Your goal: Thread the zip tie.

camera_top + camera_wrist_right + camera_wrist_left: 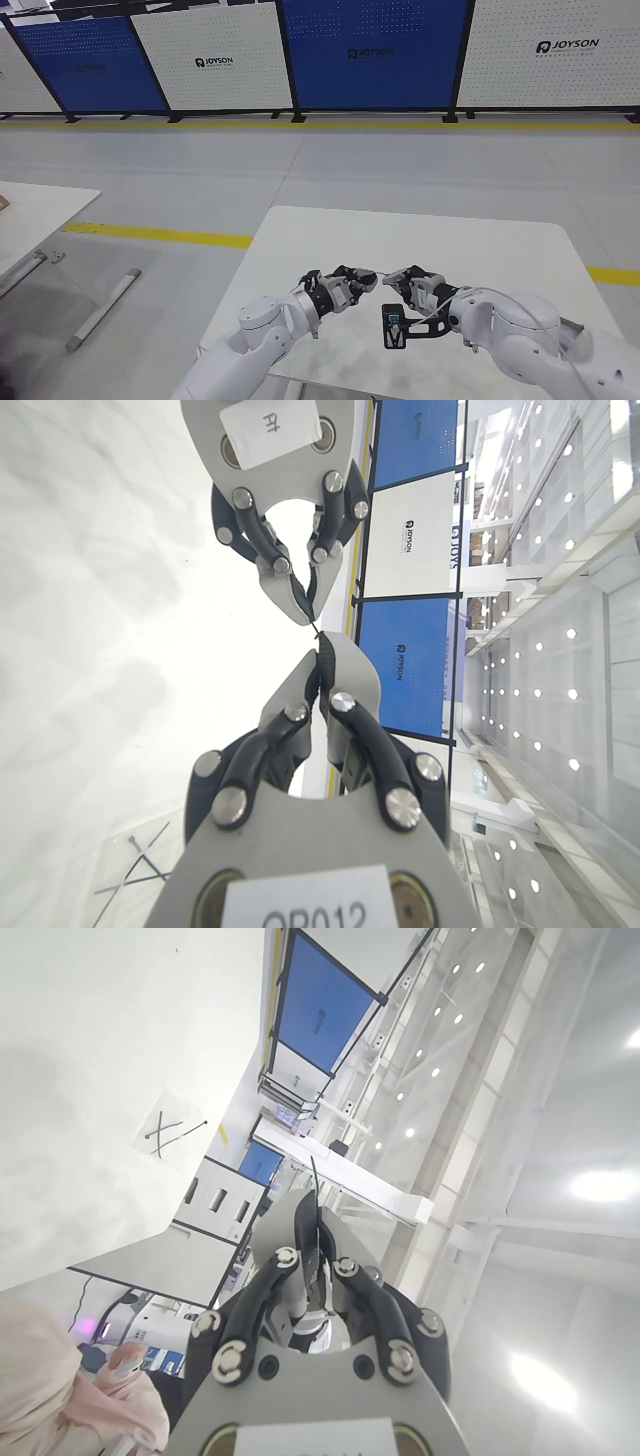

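Clamping one end of the zip tie (315, 631) in the right pincer (320, 647), pressed together, above the tabletop (480, 240); meeting tip to tip with the left pincer (309, 616), likewise closed on the tie's other end. Looks like mid-threading, tail brought to the head. Calls next for fine alignment, then a straight, gentle push. Beyond, lying flat: spare ties (172, 1132).

Thin black zip tie (315, 631) bridges left gripper (308, 612) and right gripper (321, 646).

zip tie (314, 1178): black plastic | table (450, 240): smooth, matt | right pincer (320, 650): matt metal
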